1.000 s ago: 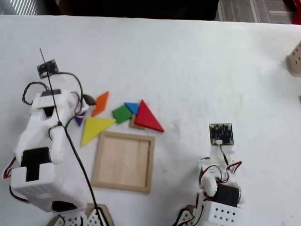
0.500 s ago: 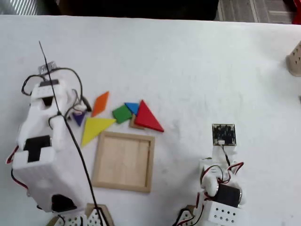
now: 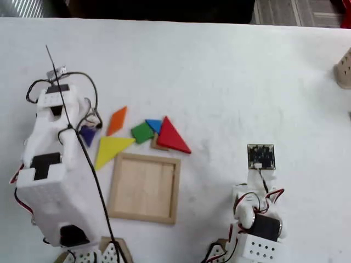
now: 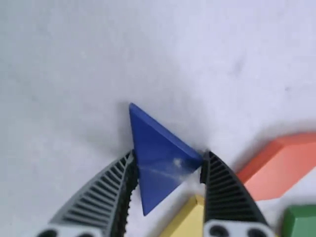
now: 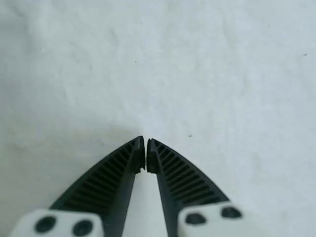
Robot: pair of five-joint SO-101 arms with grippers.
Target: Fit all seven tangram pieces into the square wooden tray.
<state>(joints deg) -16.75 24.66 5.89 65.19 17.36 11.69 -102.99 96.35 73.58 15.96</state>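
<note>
My left gripper [image 4: 167, 167] is shut on a small blue-purple triangle [image 4: 159, 159], one finger on each side of it. From above, that triangle [image 3: 88, 135] sits at the left arm's tip [image 3: 92, 125], just left of the yellow triangle [image 3: 111, 149]. The square wooden tray [image 3: 145, 159] lies empty in front of the pieces. Behind it lie an orange parallelogram [image 3: 117, 120], a green square [image 3: 142, 132], a small blue triangle [image 3: 154, 125], a big red triangle [image 3: 172, 136] and a brown piece [image 3: 157, 145] partly under the red one. My right gripper [image 5: 145, 149] is shut over bare table, empty.
The right arm [image 3: 255, 219] rests at the near right edge, well away from the tray. A tan object [image 3: 344, 68] stands at the far right edge. White table stretches behind and to the right of the pieces.
The left arm has drawn back and to the left, and the blue-purple triangle has shifted slightly left with it. The right arm has barely moved.
</note>
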